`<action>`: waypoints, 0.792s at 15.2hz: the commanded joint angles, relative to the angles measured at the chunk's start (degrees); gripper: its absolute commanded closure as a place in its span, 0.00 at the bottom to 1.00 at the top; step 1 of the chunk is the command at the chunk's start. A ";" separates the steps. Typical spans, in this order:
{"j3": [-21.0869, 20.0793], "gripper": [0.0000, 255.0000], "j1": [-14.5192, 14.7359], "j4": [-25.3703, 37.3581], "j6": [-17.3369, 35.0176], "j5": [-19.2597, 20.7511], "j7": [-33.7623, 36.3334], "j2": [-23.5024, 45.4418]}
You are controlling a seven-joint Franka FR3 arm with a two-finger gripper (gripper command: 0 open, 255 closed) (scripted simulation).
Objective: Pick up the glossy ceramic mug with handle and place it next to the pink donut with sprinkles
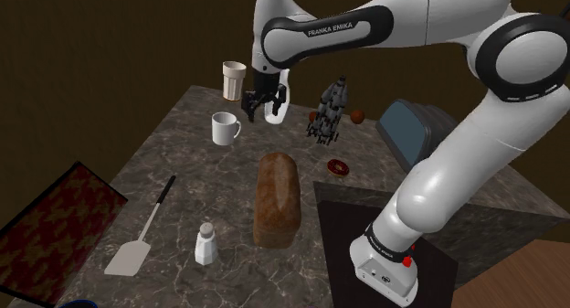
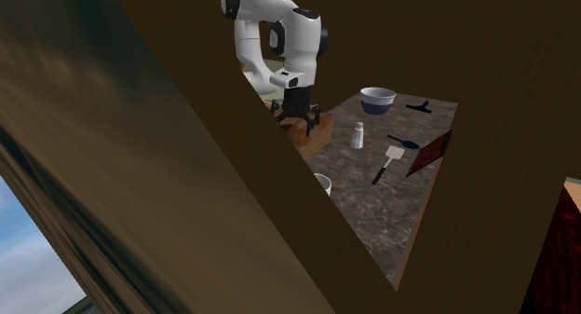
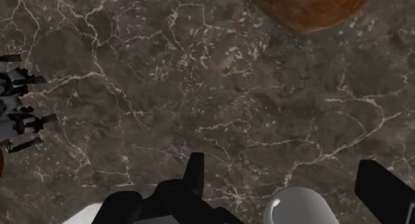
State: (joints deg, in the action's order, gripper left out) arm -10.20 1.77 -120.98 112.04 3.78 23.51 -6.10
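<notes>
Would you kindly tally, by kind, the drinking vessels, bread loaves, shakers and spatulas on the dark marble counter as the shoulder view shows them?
White mug with handle: 1
Beige cup without handle: 1
Brown bread loaf: 1
White shaker: 1
Spatula: 1
Total: 5

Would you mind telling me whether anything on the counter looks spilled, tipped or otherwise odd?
Nothing stands out: the white mug, the shaker and the pale cup stand upright, the loaf lies flat, and no spill shows.
</notes>
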 commanded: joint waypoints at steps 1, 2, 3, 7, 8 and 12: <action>-0.50 0.00 0.20 2.51 2.20 0.64 1.71 4.23; -0.70 0.00 0.36 4.21 2.79 1.01 2.53 6.32; -0.88 0.00 0.54 6.00 3.30 1.40 3.35 8.41; -1.26 0.00 1.53 13.96 4.65 3.10 6.42 16.90; -1.28 0.00 1.84 16.17 4.80 3.53 7.12 19.05; -1.08 0.00 3.35 26.08 4.62 5.16 9.58 27.89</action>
State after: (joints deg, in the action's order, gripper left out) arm -11.35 4.80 -97.23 116.67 8.59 32.57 19.74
